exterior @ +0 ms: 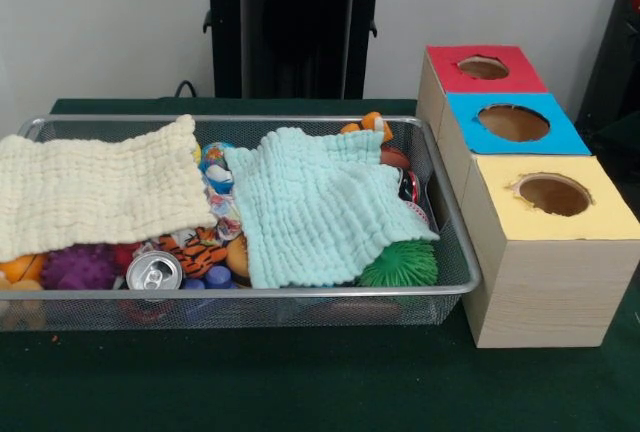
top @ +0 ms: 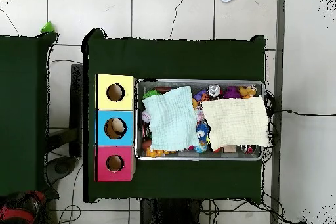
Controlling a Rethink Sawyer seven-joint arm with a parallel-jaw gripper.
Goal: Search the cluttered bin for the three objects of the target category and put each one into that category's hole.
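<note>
The gripper cannot be made out in either view, so its state cannot be told. The wire bin (exterior: 455,252) sits on the tabletop beside the three-hole box (exterior: 545,282). Two soft cloths, cream (exterior: 95,192) and mint (exterior: 315,212), drape over most contents; limp and light, they probably lift best pinched at a free corner. The soda can (exterior: 153,272) at the bin's front edge looks rigid, smooth and slippery; the green spiky ball (exterior: 400,267) squashy.

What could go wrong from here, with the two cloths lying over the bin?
The mint cloth and cream cloth hide much of the wire bin, so targets underneath may be missed. A grasp could snag a cloth and drag out loose items such as the can or green spiky ball. Where the pincer is and whether it is open can't be made out.
</note>
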